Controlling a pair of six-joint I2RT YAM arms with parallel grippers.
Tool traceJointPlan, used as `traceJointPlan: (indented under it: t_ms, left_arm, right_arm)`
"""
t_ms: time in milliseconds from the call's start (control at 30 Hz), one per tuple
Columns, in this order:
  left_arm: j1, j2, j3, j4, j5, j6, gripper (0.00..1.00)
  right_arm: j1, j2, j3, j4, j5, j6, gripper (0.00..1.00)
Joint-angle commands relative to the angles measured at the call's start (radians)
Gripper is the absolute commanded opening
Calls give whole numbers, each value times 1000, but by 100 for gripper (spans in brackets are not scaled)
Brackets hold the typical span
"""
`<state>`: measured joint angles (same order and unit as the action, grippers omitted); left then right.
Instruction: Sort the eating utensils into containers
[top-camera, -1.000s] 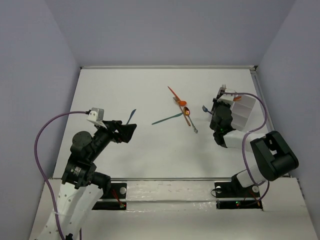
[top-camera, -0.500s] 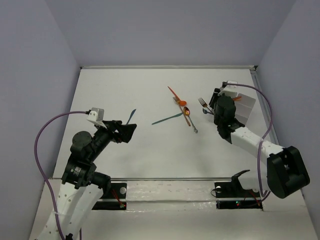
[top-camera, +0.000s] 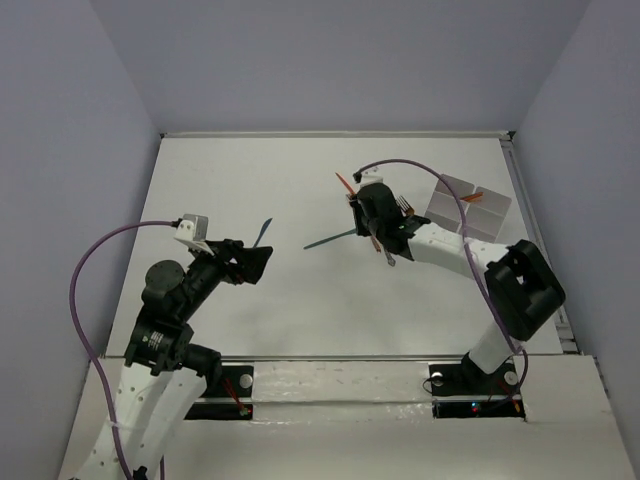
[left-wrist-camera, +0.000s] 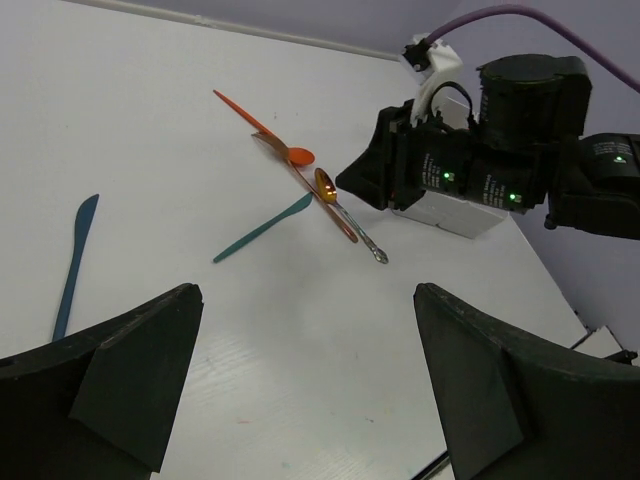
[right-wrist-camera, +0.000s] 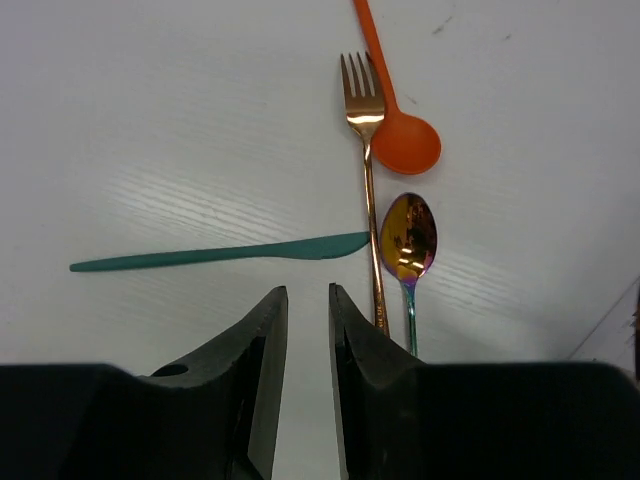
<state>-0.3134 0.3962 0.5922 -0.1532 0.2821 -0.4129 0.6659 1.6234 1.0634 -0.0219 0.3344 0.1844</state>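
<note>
Several eating utensils lie mid-table: a teal knife (right-wrist-camera: 220, 253) (top-camera: 330, 240), a copper fork (right-wrist-camera: 365, 150), an orange spoon (right-wrist-camera: 400, 140) and a shiny gold spoon (right-wrist-camera: 408, 235). My right gripper (right-wrist-camera: 308, 295) (top-camera: 376, 228) hovers just above this cluster, its jaws a narrow gap apart with nothing between them, their tips just short of the teal knife's blade. A blue knife (top-camera: 262, 233) (left-wrist-camera: 75, 265) lies apart on the left. My left gripper (left-wrist-camera: 305, 295) (top-camera: 250, 262) hangs wide open and empty near it. The white divided containers tray (top-camera: 500, 215) sits at the right with an orange piece in it.
A dark fork (top-camera: 405, 207) lies on the table between the right gripper and the tray. The right arm (left-wrist-camera: 520, 110) and its purple cable (top-camera: 420, 170) reach across above the cluster. Walls enclose the table on three sides.
My right gripper has swung left from the tray to above the utensil cluster, its jaws widening, then narrowing. The left arm has not moved.
</note>
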Motion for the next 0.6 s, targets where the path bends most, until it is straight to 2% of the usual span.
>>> traceJointPlan:
  t_ms: [0,233,567]
  left_arm:
    - [7,9,23,58,22,5,99]
    - [7,7,21,58,22,5,99]
    - [7,4,23,55,23,6,99]
  right_arm:
    - [-11,113,125,-110,22,26,31]
    - [-34,340,361,-239,67,4,34]
    - [-81,455,478,-294,43,12,33]
